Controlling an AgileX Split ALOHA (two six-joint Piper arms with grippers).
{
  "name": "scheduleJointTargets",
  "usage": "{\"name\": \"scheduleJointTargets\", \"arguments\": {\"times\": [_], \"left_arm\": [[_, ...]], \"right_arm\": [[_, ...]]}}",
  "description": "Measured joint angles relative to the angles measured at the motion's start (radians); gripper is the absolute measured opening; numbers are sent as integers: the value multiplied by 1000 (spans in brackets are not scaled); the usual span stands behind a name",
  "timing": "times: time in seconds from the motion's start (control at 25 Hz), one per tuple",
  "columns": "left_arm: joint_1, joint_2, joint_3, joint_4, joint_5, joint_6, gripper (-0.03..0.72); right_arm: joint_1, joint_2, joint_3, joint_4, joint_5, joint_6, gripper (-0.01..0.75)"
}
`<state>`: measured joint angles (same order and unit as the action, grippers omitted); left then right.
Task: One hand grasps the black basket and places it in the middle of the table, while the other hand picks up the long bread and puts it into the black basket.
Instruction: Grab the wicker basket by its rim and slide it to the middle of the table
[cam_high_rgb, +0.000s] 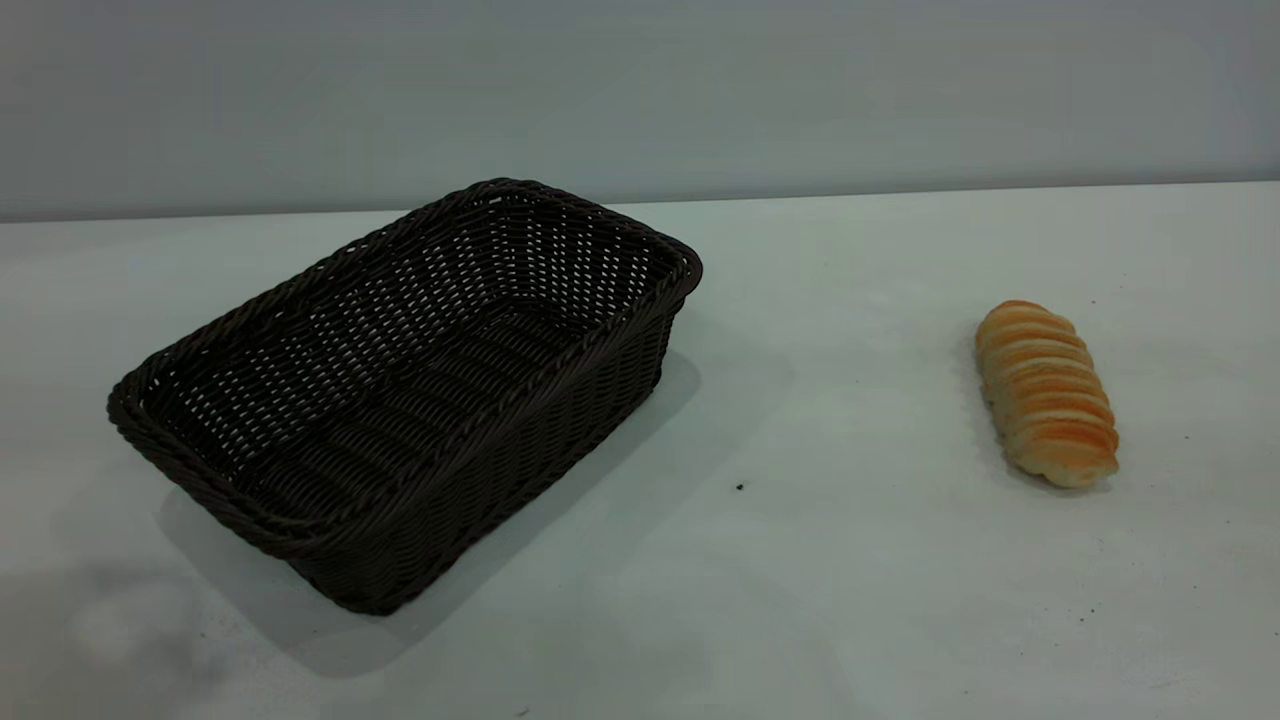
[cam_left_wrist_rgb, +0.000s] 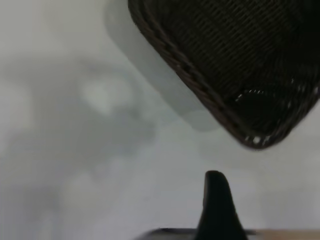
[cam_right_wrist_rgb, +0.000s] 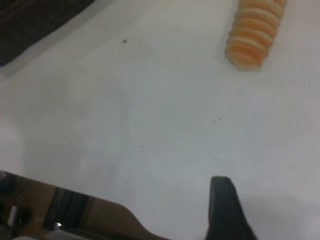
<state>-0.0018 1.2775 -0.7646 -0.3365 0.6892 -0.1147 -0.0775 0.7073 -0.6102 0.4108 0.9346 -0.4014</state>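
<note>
One left finger (cam_left_wrist_rgb: 216, 200) hovers near the black basket (cam_high_rgb: 400, 390); one right finger (cam_right_wrist_rgb: 226, 205) hangs well short of the long bread (cam_high_rgb: 1045, 395). Grip unreadable on both. On the worktop (cam_high_rgb: 800, 560), the basket looks stiff (take its rim), the bread soft; grip across the middle.

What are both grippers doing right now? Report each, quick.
Left gripper: cannot be told; holds nothing, short of the dark woven wicker basket.
Right gripper: cannot be told; holds nothing, ridged golden oblong bread lies apart.

plain grey wall (cam_high_rgb: 640, 90), soft even light.
</note>
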Motion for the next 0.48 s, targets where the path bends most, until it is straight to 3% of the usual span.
{"name": "scheduleJointTargets", "arguments": {"times": [0.2, 0.48], "left_arm": [[0, 211, -1, -45, -80, -236, 564], [0, 354, -2, -94, -207, -289, 564]], "right_arm": [[0, -11, 0, 0, 9, 0, 440], [0, -58, 0, 14, 13, -1, 440]]}}
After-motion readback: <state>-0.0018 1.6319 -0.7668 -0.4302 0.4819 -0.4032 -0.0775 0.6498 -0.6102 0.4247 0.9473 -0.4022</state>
